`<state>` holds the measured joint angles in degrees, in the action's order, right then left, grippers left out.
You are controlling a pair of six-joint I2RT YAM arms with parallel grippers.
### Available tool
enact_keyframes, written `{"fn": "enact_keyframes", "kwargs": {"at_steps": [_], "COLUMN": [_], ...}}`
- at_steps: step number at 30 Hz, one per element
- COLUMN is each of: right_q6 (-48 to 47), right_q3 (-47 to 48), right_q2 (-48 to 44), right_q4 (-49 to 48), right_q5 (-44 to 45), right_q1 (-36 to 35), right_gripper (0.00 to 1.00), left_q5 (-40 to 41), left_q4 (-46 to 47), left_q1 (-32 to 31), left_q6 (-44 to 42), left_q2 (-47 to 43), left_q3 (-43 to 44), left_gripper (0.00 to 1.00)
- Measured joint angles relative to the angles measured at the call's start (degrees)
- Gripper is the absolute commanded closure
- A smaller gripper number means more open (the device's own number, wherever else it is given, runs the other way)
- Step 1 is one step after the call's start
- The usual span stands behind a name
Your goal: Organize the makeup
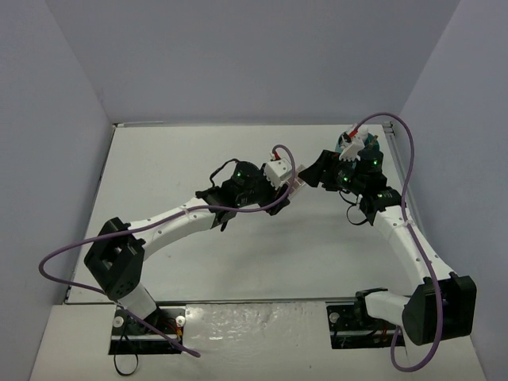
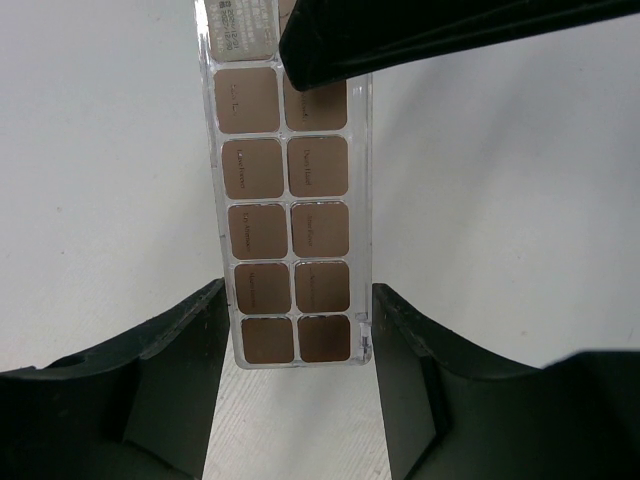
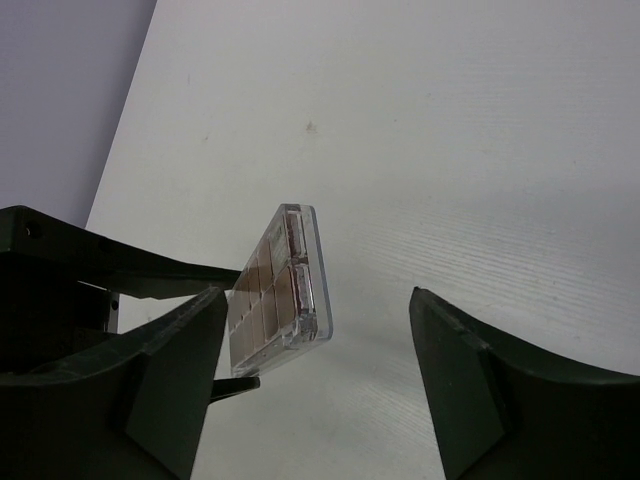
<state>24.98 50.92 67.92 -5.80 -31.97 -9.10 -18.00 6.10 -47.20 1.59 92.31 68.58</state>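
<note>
A flat clear palette [image 2: 285, 200] with brown pans is held in the air above the white table. My left gripper [image 2: 300, 290] is shut on its near end, one finger on each long edge. In the right wrist view the palette [image 3: 272, 295] hangs tilted between my right gripper's [image 3: 318, 295] wide-open jaws, close to the left finger [image 3: 170, 370] with no contact that I can see. A right finger [image 2: 430, 30] covers the palette's far end in the left wrist view. From above, the two grippers meet at the palette [image 1: 298, 183] in mid-table. Other items are partly in view at the back right.
A teal object [image 1: 367, 148] shows partly behind my right wrist at the back right of the table. Grey walls close in the white table [image 1: 182, 159] at the back and on both sides. Purple cables loop over both arms.
</note>
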Motion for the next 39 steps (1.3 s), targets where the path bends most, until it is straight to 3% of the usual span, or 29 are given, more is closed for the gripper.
{"fn": "enact_keyframes", "kwargs": {"at_steps": [8,13,16,19,21,22,24,28,34,39], "right_q6": [0.5,0.5,1.4,1.7,1.6,1.5,1.1,-0.5,-2.7,-4.2], "right_q3": [0.0,0.0,0.2,0.7,0.7,0.7,0.7,0.7,0.7,1.7], "right_q2": [0.0,0.0,0.0,0.0,0.0,0.0,-0.1,-1.0,-5.3,-6.9], "right_q4": [-0.3,-0.5,-1.1,-1.7,-1.7,-1.7,-1.7,-1.2,0.9,3.8], "right_q5": [-0.2,-0.6,-2.3,-3.2,-3.2,-3.2,-3.0,-0.2,9.3,24.8], "right_q1": [0.0,0.0,0.0,-0.7,-0.6,-0.6,-0.6,-0.6,-0.4,0.2], "right_gripper": [0.65,0.91,0.99,1.0,1.0,1.0,1.0,1.0,1.0,1.0], "left_q5": [-0.5,-1.1,-1.4,-1.2,-1.2,-1.2,-1.1,-0.6,5.7,14.8], "left_q4": [0.3,0.3,-0.1,-0.2,-0.2,-0.2,-0.2,0.1,-2.5,-13.5], "left_q1": [0.0,0.0,0.0,0.1,0.1,0.1,0.1,0.0,0.0,1.7], "left_q6": [-0.2,-0.2,-0.2,-0.1,-0.1,0.0,0.1,0.7,3.5,8.8], "left_q2": [0.0,0.0,0.1,0.5,0.5,0.5,0.5,0.5,0.5,-0.7], "left_q3": [0.0,0.0,0.0,0.0,0.0,0.0,0.0,0.0,0.4,4.4], "left_gripper": [0.8,0.79,0.79,0.66,0.5,0.46,0.26,0.04,0.03,0.03]}}
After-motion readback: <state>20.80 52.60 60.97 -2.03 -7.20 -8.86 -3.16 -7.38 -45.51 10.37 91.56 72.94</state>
